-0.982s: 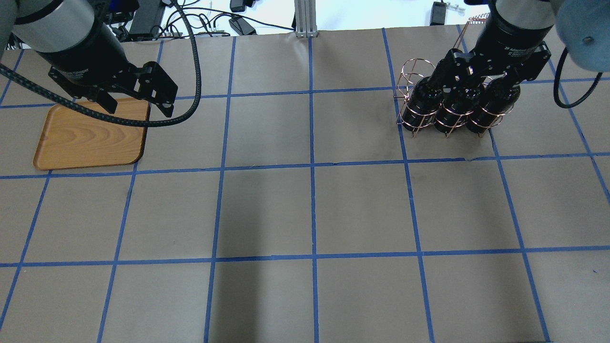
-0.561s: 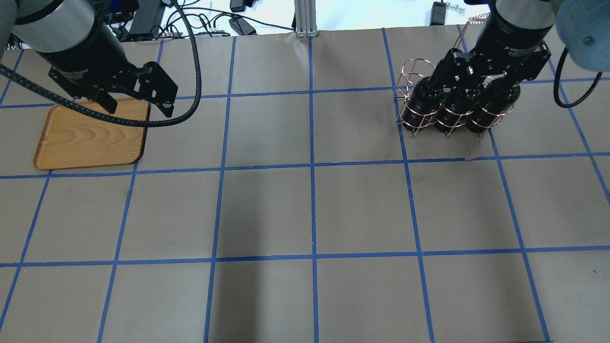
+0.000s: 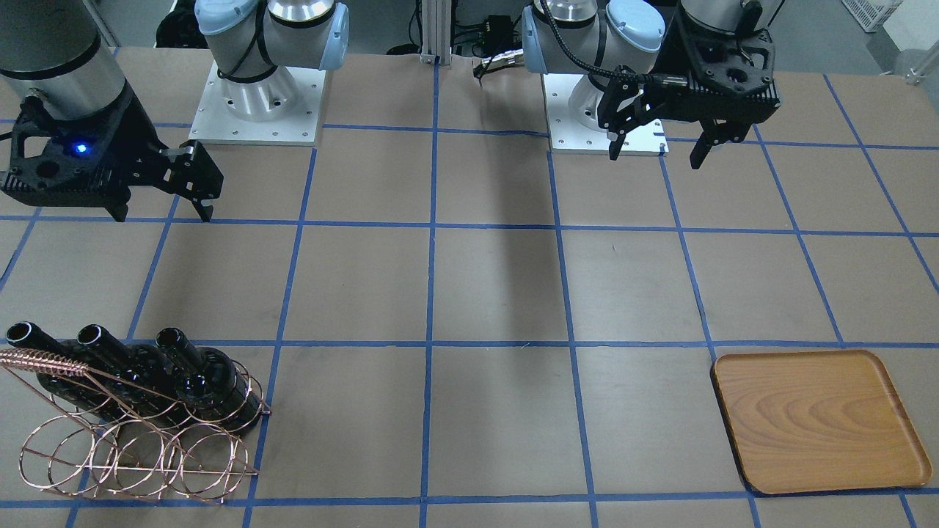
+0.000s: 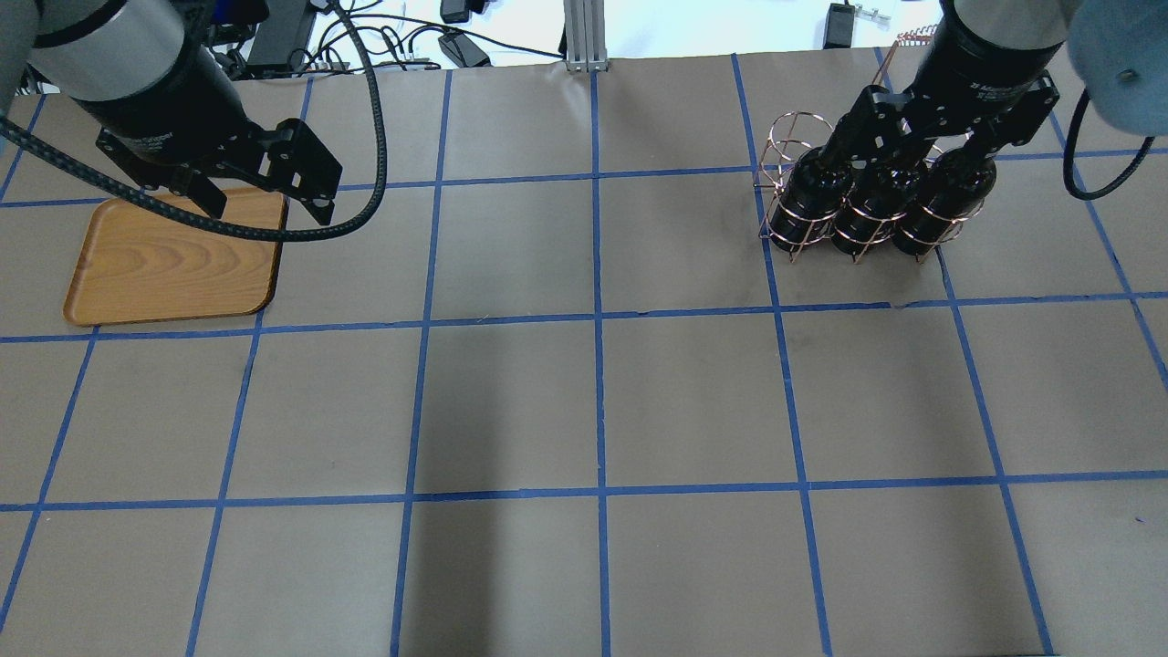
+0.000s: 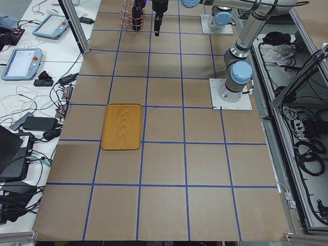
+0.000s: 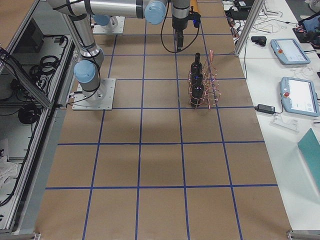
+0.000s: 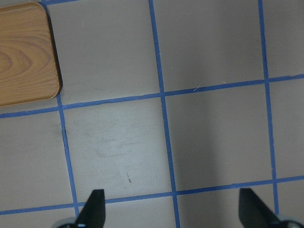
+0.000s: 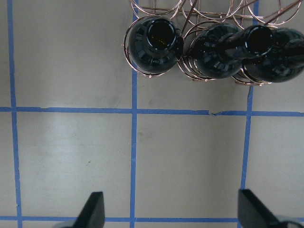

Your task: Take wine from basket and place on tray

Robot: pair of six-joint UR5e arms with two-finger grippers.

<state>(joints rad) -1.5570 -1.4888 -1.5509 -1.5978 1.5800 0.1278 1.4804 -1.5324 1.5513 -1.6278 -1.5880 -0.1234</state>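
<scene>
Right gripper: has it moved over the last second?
Yes, slightly. In the overhead view the right gripper has shifted toward the frame's top edge, measured against the basket, which stayed put.

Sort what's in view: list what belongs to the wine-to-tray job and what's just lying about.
Job in hand:
three wine bottles
basket holding them
empty tray
right gripper, open, by the basket
left gripper, open, by the tray

Lying about:
teach pendants
cables
power adapter
</scene>
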